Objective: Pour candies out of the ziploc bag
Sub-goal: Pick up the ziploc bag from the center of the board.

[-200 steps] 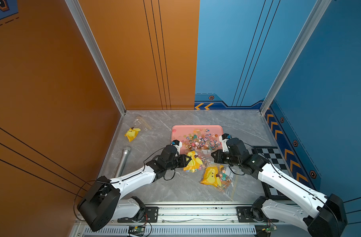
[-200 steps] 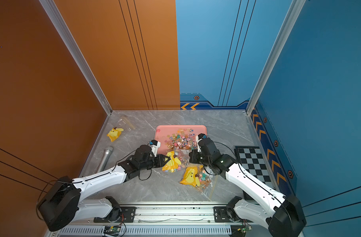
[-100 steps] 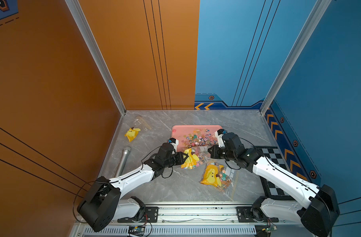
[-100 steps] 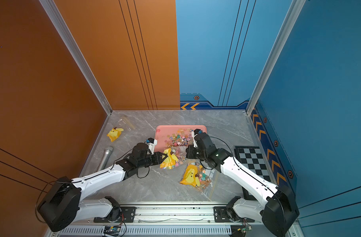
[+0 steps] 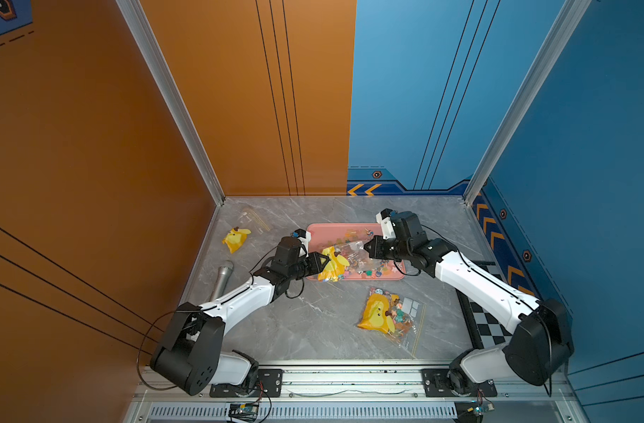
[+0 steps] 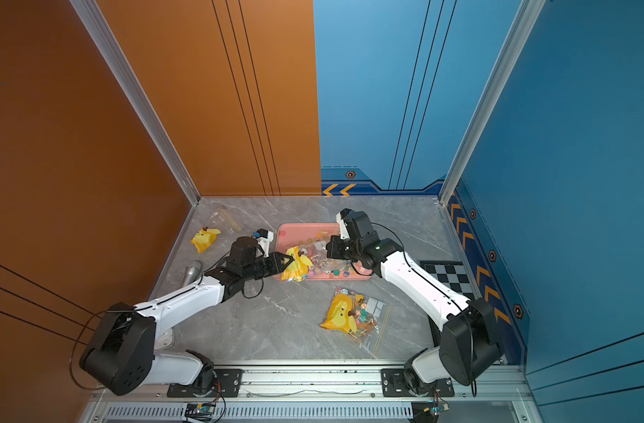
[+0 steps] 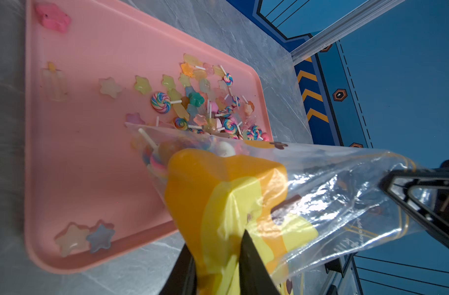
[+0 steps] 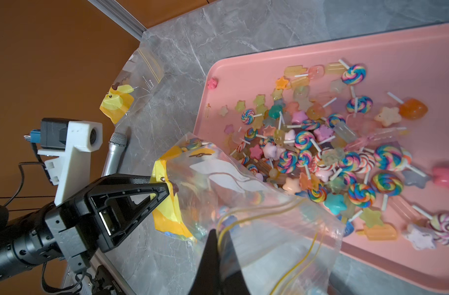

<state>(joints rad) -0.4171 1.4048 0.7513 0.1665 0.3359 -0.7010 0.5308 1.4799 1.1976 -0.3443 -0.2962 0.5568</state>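
Left gripper (image 5: 325, 260): clamped on yellow end of ziploc bag (image 5: 337, 265); right gripper (image 5: 366, 247): pinched shut on clear zip edge. Held stretched over pink tray (image 5: 323, 234) so candies (image 8: 320, 158) land inside.

A: Any legible print?

B: Ziploc bag (image 7: 320, 204): small orange lettering near the seal strip, possibly "add color". It is creased, so the reading is uncertain.

A: Elsewhere?

B: Second bag (image 8: 143, 76) by the corner post: dark letters starting "PAS", the rest too small. Blue wall band (image 5: 390, 187): two orange chevrons (image 5: 364, 189) pointing toward the orange wall. No numbers legible.
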